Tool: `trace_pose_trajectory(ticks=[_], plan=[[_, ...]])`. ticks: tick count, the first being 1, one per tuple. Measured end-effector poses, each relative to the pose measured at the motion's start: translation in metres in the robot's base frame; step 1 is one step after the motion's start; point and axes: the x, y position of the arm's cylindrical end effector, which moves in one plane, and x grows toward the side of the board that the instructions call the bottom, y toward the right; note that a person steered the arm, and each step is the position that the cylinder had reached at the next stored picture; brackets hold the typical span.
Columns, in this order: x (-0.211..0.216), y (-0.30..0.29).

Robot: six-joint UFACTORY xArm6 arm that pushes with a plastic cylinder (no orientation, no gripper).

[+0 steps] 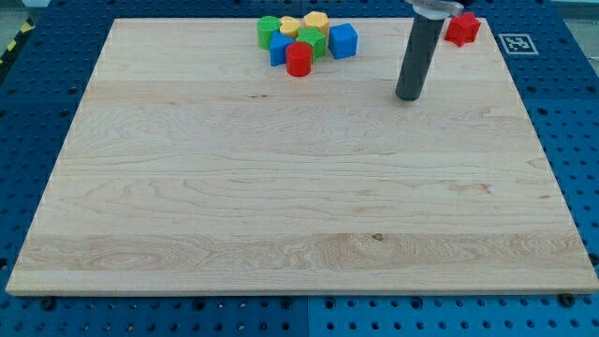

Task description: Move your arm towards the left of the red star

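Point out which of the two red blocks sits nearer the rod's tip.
The red star at the view's top right, up-right of my tip. The other red block sits leftward in the cluster.

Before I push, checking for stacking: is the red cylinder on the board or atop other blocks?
On the board: the red cylinder stands upright on the wood, at the cluster's bottom edge.

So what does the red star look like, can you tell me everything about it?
The red star is a small, bright red block with a bumpy, pointed outline, and it looks like plastic. It lies flat on the wooden board, near the edge at the view's top right. It sits alone, far from the clump of other blocks. My rod rises just to its left, and its top covers a bit of the star in this view. My tip rests lower down and to the star's left, not touching it.
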Motion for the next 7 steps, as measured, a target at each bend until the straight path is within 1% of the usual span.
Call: trace_pose_trajectory(ticks=[1,2,3,4,5,6,7], plan=[[-0.029,-0.014],[-0.072,-0.025],[-0.081,-0.025],[-0.119,-0.011],[-0.167,0.002],[-0.167,0.039],[-0.160,0.092]])
